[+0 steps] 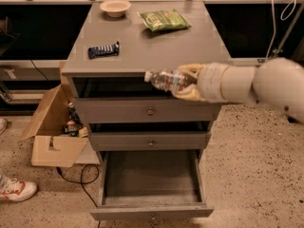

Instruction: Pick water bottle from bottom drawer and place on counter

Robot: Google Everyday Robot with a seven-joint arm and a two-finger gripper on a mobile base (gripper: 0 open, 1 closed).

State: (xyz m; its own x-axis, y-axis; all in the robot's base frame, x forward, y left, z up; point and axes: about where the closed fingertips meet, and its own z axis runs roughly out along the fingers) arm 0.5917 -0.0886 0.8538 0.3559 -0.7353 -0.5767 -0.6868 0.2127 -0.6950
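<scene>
My gripper is shut on the water bottle, a small clear bottle with a white cap pointing left. It holds the bottle sideways in the air at the height of the counter's front edge, in front of the top drawer gap. The counter is the flat grey cabinet top. The bottom drawer is pulled open below and nothing shows inside it. My white arm reaches in from the right.
On the counter lie a dark blue snack bar, a green chip bag and a tan bowl. An open cardboard box stands left of the cabinet. A shoe shows at lower left.
</scene>
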